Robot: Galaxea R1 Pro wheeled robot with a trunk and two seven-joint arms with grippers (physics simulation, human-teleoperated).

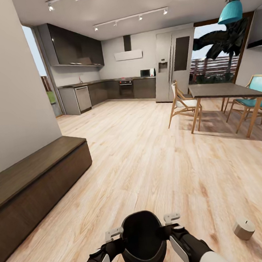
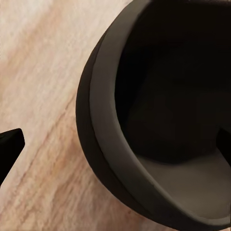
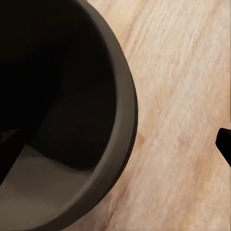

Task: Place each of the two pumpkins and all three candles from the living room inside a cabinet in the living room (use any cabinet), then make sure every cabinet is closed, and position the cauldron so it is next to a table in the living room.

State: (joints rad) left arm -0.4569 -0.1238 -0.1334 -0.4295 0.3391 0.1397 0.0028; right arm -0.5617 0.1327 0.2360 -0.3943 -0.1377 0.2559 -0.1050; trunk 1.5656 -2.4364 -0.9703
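Black and round, the cauldron (image 1: 143, 242) sits low between the robot's two arms, its open mouth turned up and its inside dark and empty. The left gripper (image 1: 114, 233) is at the pot's left rim and the right gripper (image 1: 172, 218) at its right rim, pale fingertips poking up on either side. In the left wrist view the rim of the cauldron (image 2: 103, 120) runs between that gripper's two dark fingers, one finger (image 2: 9, 144) outside over the floorboards and the other inside the bowl; the right wrist view shows the same straddle on the far side of the cauldron (image 3: 126, 103). Whether either pair of fingers actually presses on the rim I cannot tell. Just beyond the right gripper, out to its right, a short pale candle (image 1: 243, 228) stands on the light wooden floor (image 1: 149, 157). Well off to the left of the left gripper the long dark-brown cabinet (image 1: 36, 184) runs along the white wall, its front panels flush. Far ahead and to the right of the grippers stands a dining table (image 1: 225, 91) with wooden chairs, and a kitchen lies beyond.
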